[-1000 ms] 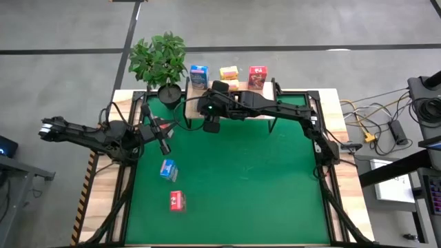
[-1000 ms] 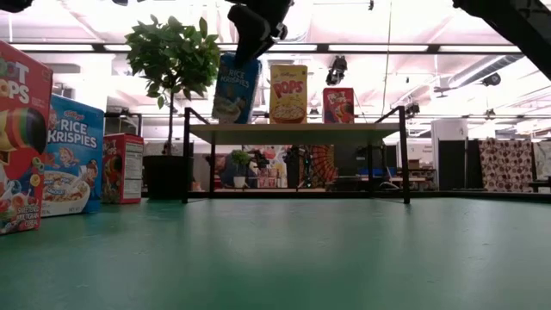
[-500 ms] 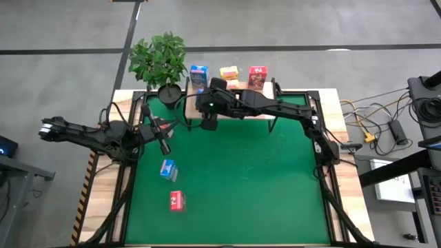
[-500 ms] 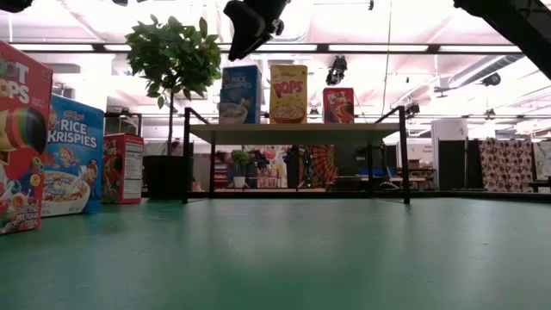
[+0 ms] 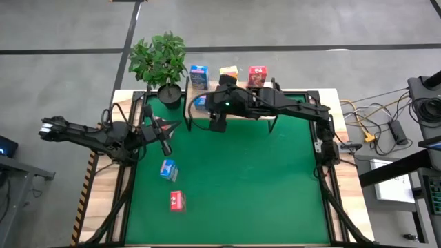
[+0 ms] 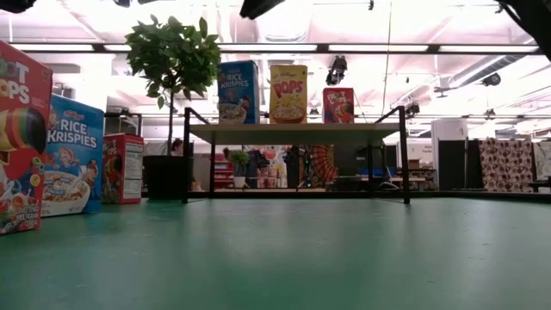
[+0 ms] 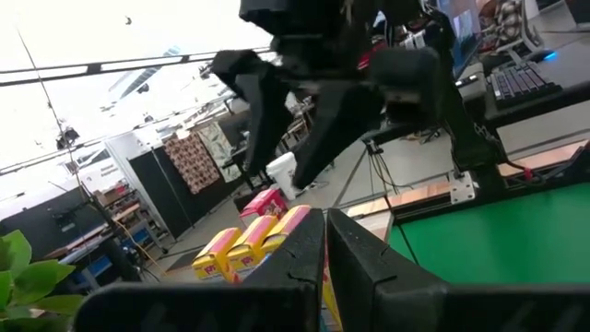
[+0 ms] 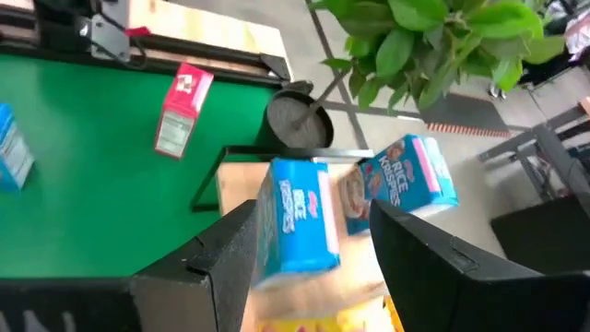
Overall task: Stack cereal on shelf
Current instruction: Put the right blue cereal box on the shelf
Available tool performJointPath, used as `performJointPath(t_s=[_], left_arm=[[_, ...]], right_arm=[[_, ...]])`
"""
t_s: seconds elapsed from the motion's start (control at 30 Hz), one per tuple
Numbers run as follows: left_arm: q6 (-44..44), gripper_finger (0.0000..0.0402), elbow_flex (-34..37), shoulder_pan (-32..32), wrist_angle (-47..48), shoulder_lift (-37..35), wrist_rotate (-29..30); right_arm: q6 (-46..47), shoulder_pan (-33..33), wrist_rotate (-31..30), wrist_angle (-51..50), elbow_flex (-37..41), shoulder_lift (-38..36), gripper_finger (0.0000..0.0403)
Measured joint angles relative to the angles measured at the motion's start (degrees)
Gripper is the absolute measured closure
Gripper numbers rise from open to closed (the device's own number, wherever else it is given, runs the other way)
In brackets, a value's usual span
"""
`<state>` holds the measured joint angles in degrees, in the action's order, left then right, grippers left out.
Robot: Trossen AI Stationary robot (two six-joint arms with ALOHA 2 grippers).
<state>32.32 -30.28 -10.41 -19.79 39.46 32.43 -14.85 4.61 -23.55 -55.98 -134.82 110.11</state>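
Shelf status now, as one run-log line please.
shelf: blue box, yellow box, red box upright, more behind | right gripper: open, above blue box | left gripper: shut, idle

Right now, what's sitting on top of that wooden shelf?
On the shelf stand a blue box, a yellow box and a red box; more boxes stand behind them.

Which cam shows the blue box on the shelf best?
Low view: the blue box stands upright on the shelf, its front fully readable. The right wrist view looks down on it between the open right gripper fingers. In the high view only its top peeks past the arm. The left wrist view doesn't show it clearly.
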Motion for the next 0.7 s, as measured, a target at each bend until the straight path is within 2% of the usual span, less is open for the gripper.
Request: performJointPath(t_s=[0.4,0.57,0.7], left_arm=[[-1.06,0.0402,0.0,0.0,-1.01,1.54,-0.04],[-1.8,0.0402,0.0,0.0,-3.17,3.29,-0.09],[-1.79,0.0402,0.0,0.02,-7.07,6.15,-0.09]], right_arm=[[12.85,-6.57,0.01,-16.8,2.18,-3.86,0.0211],[16.04,-9.91,-0.31,-17.24,8.02,-6.47,0.0237],[18.84,-11.66,-1.93,-15.82,15.66,-10.61,0.0264]])
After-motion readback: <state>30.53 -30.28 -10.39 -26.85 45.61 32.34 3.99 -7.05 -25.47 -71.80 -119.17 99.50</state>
